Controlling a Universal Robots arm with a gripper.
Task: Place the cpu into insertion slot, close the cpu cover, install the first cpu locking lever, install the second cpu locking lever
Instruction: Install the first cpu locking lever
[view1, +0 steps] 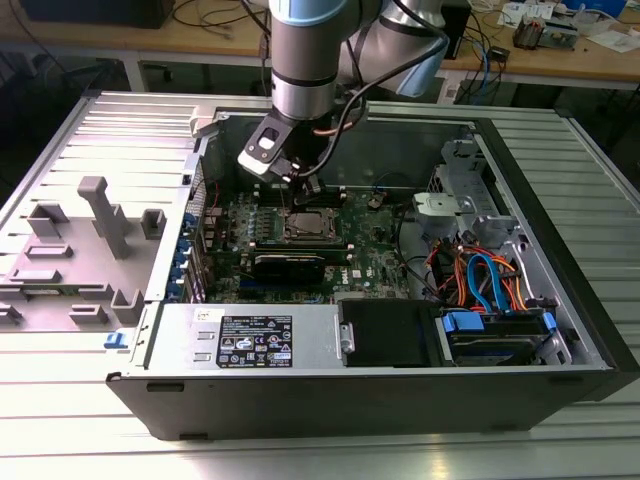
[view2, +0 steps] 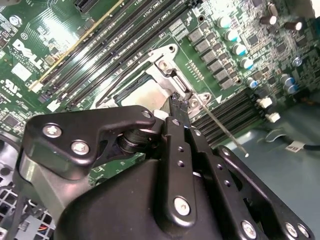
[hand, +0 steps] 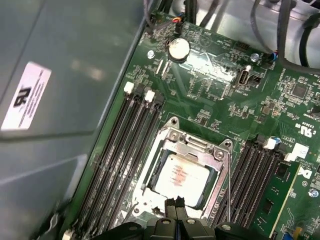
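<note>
Cpu (hand: 181, 179) sat flat in its socket on the green motherboard (view1: 365, 258), its silver top showing through the square opening of the cpu cover (hand: 192, 142). The cover lay down over it. In the exterior view the cpu (view1: 308, 228) was near the middle of the open computer case (view1: 300, 400), and the gripper (view1: 307, 188) hung close above it at about 12 o'clock, on the arm that came down from the far side.

In the first wrist view the gripper (hand: 175, 201) stood at the edge of the cover, and its two black fingertips (hand: 170, 203) were pressed together with nothing visible between them. The second wrist view showed the same closed tip (view2: 175, 105) just beside the cover (view2: 162, 52). A thin locking lever (view2: 220, 127) – a bare metal rod – ran out from the socket near the tip. I could not tell whether the fingers touched it, nor whether it was hooked down.

Rows of black memory slots (hand: 120, 150) lay on both sides of the socket. In the exterior view, orange and blue cables (view1: 480, 275) were at 3 o'clock from the cpu, and a grey plastic fixture (view1: 100, 215) stood outside the case at 9 o'clock.
</note>
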